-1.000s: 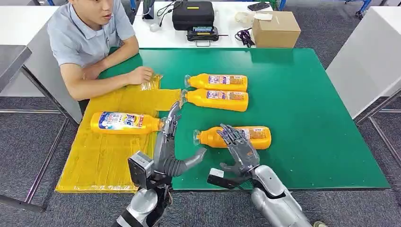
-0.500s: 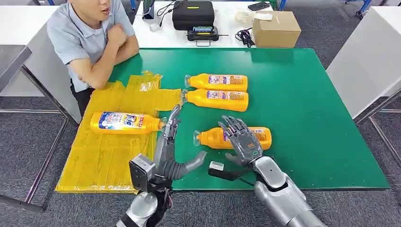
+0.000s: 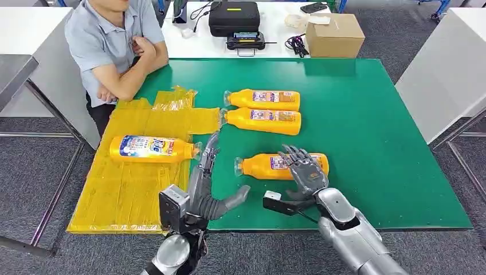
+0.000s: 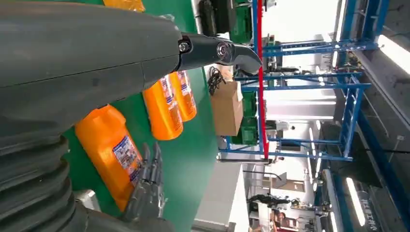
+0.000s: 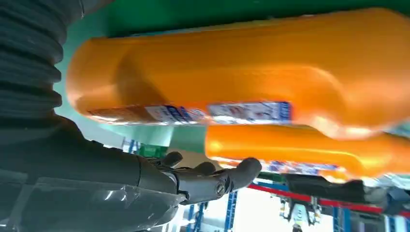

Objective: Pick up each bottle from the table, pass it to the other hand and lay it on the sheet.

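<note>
orange bottle [image 3: 269,165] lies at frame centre on the green tabletop [image 3: 367,132]; right hand [image 3: 305,172] hovers spread over it, left hand [image 3: 207,177] spread, holding nothing.

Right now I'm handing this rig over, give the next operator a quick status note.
Left robot hand: open, empty, at the sheet's edge by the laid bottle's cap.
Right robot hand: open, fingers spread over the near bottle, not gripping it.
Things: one bottle lies on the yellow sheet; three lie on the green table: the near one and two side by side behind it.
Done: one bottle laid.
Left: grasp the near bottle, pass it to the left robot hand, lay it on the sheet; then the other two.
A person sits at the far left corner.
</note>
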Controlling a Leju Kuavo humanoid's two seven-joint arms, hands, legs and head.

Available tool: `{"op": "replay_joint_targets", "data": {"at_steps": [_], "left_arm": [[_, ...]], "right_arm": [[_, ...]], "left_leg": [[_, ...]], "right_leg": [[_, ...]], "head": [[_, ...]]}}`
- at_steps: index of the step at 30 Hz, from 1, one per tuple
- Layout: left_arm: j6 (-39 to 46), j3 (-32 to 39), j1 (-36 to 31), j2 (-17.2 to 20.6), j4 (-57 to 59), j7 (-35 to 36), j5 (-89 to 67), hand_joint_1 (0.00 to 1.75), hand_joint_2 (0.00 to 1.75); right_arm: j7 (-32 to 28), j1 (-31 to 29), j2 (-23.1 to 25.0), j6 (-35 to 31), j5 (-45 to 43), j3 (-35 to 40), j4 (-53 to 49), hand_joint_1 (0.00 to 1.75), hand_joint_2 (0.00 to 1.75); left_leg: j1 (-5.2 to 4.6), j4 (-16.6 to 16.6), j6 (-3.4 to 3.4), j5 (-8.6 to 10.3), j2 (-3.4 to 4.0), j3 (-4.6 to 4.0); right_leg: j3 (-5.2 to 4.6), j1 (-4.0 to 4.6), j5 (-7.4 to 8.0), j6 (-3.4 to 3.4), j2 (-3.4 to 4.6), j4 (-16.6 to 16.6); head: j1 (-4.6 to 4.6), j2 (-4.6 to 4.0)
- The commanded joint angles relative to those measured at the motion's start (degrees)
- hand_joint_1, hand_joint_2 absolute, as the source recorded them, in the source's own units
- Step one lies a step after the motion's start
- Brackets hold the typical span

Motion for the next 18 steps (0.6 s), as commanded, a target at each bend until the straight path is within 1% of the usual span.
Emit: {"op": "replay_joint_targets", "data": {"at_steps": [1,5,9,11,12,13,15,18], "left_arm": [[-0.6,1.3,0.0,0.9,1.4,0.8,-0.4,0.0,1.75],[-0.6,1.4,0.1,0.9,1.3,0.8,-0.6,0.0,1.75],[-0.5,0.9,0.0,0.9,1.5,0.5,-1.3,0.0,1.75],[-0.6,0.8,-0.1,0.9,1.5,0.5,-1.3,0.0,1.75],[-1.0,0.5,-0.2,1.0,1.7,0.8,-1.1,0.0,1.75],[-1.1,0.4,-0.2,1.0,1.8,0.9,-1.1,0.0,1.75],[-1.3,0.2,-0.4,1.1,2.1,1.0,-1.0,0.0,1.75],[-1.7,-0.1,-0.8,1.2,2.5,1.3,-0.8,0.0,1.75]], "right_arm": [[3.2,-4.6,-4.7,-0.1,4.4,2.1,1.6,0.0,1.75],[3.5,-5.4,-5.3,-0.2,5.3,1.9,1.6,0.0,1.75],[4.1,-6.2,-4.6,-0.8,5.9,1.0,3.2,0.0,1.75],[4.0,-6.4,-3.8,-0.1,4.6,0.1,4.5,0.0,1.75],[2.4,-6.6,-2.9,0.9,2.0,-1.1,6.4,0.0,1.75],[2.0,-6.7,-2.7,1.9,0.8,-1.5,7.4,0.0,1.75],[2.1,-7.6,-2.6,2.5,1.0,-1.2,9.9,0.0,1.75],[0.2,-8.2,-1.9,4.7,-2.3,-2.3,13.3,0.0,1.75]], "left_leg": [[0.0,0.0,-0.08,0.0,0.12,0.03],[-0.02,0.0,-0.06,0.0,0.13,0.0],[0.01,0.0,-0.1,-0.01,0.19,0.02],[0.0,0.0,-0.07,0.0,0.11,0.03],[0.03,0.0,-0.12,0.0,0.19,0.06],[0.03,0.0,-0.1,0.0,0.17,0.06],[0.0,0.0,-0.05,0.01,0.08,0.04],[-0.01,0.0,-0.05,0.01,0.09,0.06]], "right_leg": [[-0.01,0.01,0.03,-0.11,0.08,0.0],[-0.04,-0.02,0.03,-0.08,0.1,0.0],[-0.03,0.02,0.04,-0.13,0.15,0.0],[-0.02,0.0,0.03,-0.08,0.09,0.0],[0.0,0.04,0.05,-0.15,0.14,0.0],[0.01,0.04,0.05,-0.12,0.13,0.0],[0.01,0.0,0.03,-0.07,0.06,0.0],[0.03,-0.01,0.04,-0.06,0.07,0.0]], "head": [[0.0,0.0],[0.0,0.0],[-0.02,0.0],[0.0,0.0],[0.0,0.0],[-0.02,0.0],[0.0,0.0],[0.0,0.0]]}}
